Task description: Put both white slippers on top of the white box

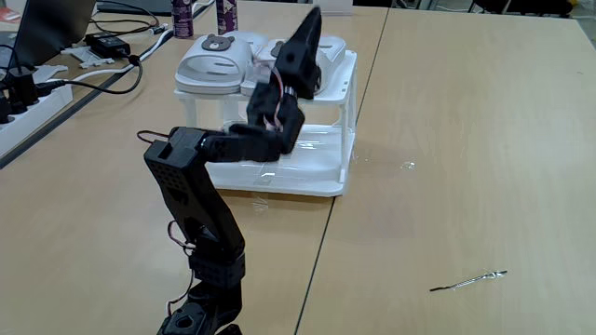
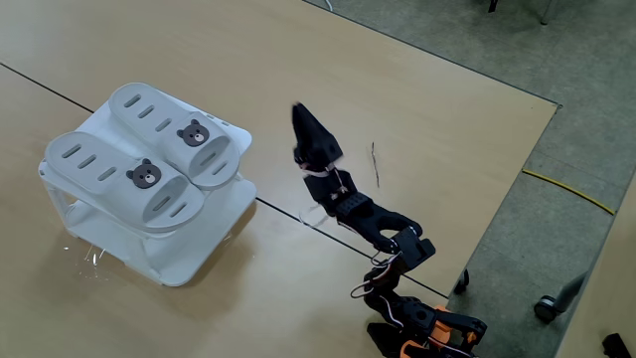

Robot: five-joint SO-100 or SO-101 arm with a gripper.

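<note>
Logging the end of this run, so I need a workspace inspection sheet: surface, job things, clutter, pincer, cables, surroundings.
Surface: wooden table, seams between panels.
Job things: both white slippers lie side by side on top of the white box.
Clutter: a thin metal stick; two bottles at the far edge.
Pincer: pincer raised, apart from the box; holding nothing; shut.
Cables: black cables and a power strip.
Surroundings: grey floor.

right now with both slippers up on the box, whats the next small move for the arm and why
Probably just pull back toward the base. Both white slippers lie side by side on the white box, and the gripper is clear of them, holding nothing, so no placing seems left.
</note>
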